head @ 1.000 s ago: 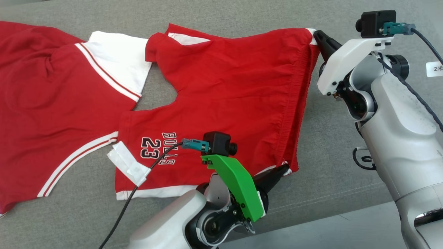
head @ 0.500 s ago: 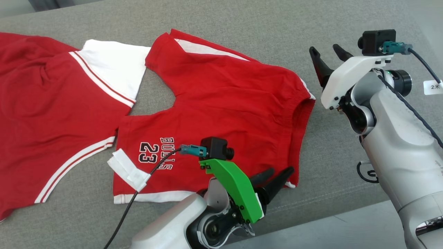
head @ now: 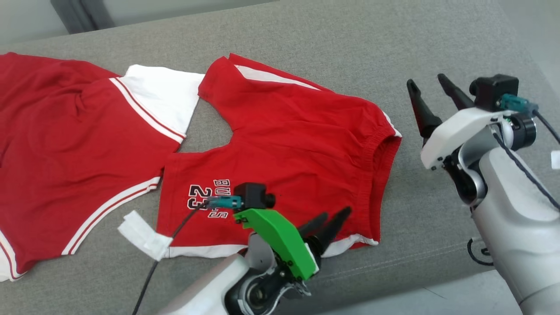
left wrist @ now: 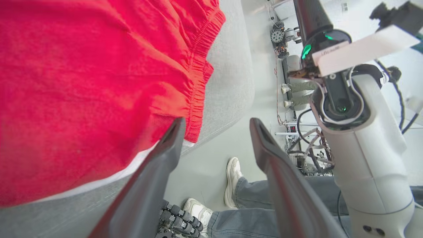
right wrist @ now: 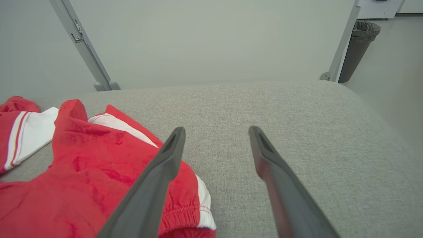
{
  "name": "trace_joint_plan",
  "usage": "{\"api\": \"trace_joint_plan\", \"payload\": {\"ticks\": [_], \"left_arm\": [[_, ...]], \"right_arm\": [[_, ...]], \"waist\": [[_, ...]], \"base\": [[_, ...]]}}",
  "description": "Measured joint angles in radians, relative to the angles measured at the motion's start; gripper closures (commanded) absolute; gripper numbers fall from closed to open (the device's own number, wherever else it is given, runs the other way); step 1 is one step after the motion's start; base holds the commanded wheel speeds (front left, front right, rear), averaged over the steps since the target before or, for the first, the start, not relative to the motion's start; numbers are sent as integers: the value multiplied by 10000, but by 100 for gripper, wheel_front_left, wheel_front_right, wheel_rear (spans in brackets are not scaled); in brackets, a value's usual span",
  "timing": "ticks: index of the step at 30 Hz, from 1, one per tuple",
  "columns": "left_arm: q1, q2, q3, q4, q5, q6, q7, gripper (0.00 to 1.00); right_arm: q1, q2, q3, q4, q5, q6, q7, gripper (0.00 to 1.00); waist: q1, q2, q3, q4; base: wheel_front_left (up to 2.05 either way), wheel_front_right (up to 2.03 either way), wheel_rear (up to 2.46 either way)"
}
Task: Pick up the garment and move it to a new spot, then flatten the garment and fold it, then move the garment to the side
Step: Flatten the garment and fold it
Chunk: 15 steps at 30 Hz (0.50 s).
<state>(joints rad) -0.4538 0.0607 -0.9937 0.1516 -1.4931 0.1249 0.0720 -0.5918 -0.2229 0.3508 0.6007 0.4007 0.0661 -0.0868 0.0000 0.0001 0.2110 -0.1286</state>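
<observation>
Released a second ago, the red shorts [head: 297, 148] lie flat on the grey cushion [head: 350, 52]. The left gripper [head: 336, 212] and right gripper [head: 425, 79], earlier pinching the waistband [head: 379, 175], now gape wide, empty, drawn back.

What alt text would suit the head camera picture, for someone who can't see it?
Red shorts printed "Bulls 23" lie spread on a grey cushion beside another red-and-white garment. The left arm hovers over their near edge, the right arm beside their waistband, both jaws open.
</observation>
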Motion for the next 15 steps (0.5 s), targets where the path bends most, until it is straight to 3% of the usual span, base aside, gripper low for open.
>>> {"api": "trace_joint_plan", "payload": {"ticks": [7,15], "left_arm": [[958,1139,1304,46,-357,-113,-1135,0],[2383,1927,2274,209,-675,-234,-2136,0]], "right_arm": [[2048,359,242,-832,90,23,-746,0],[4614,988,291,-1344,376,-504,-1078,0]], "waist": [[0,0,-409,220],[0,-1,-675,626]], "base": [[0,0,0],[0,0,0]]}}
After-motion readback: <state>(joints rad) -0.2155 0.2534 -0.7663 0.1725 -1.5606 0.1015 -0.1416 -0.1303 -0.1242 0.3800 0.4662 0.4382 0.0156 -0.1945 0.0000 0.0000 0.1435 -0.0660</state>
